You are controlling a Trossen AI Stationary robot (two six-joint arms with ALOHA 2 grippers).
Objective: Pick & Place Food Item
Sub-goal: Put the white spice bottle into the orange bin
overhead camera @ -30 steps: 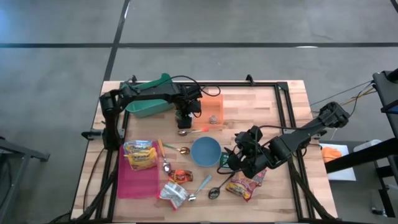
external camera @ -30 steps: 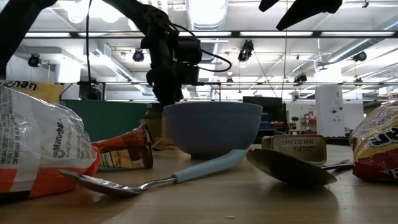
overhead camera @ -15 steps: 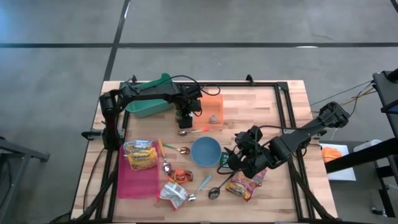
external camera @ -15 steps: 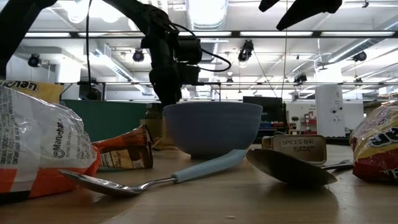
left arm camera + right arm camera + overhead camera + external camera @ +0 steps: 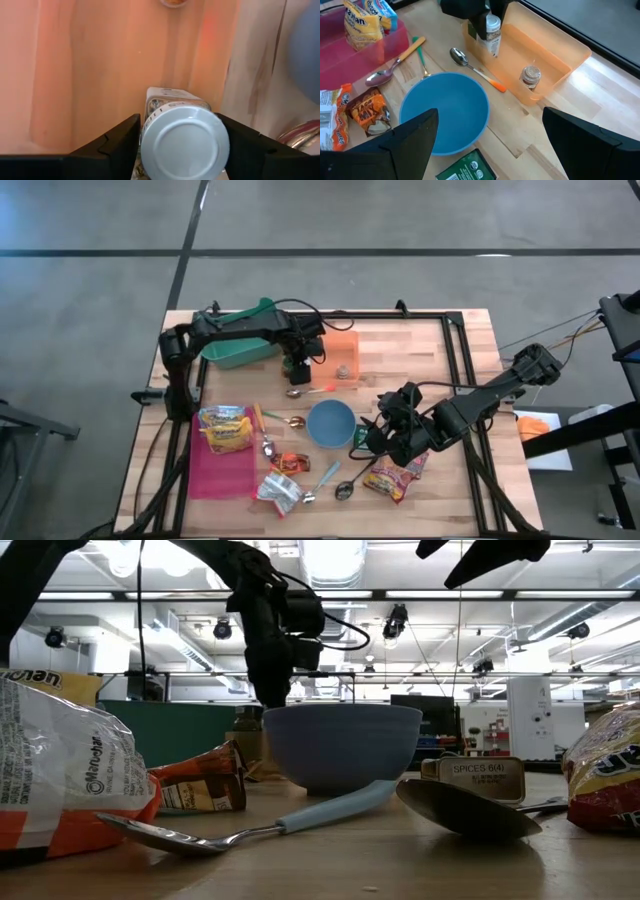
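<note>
left pincer (image 5: 294, 366) grips spice jar (image 5: 492, 31) upright | over orange bin (image 5: 346, 340), upper centre | right pincer (image 5: 372, 442) open, idle

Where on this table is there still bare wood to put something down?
The back right corner, right of the orange bin, and the strip between green bin and pink tray lie bare. Around the blue bowl, spoons and packets crowd the front middle.
</note>
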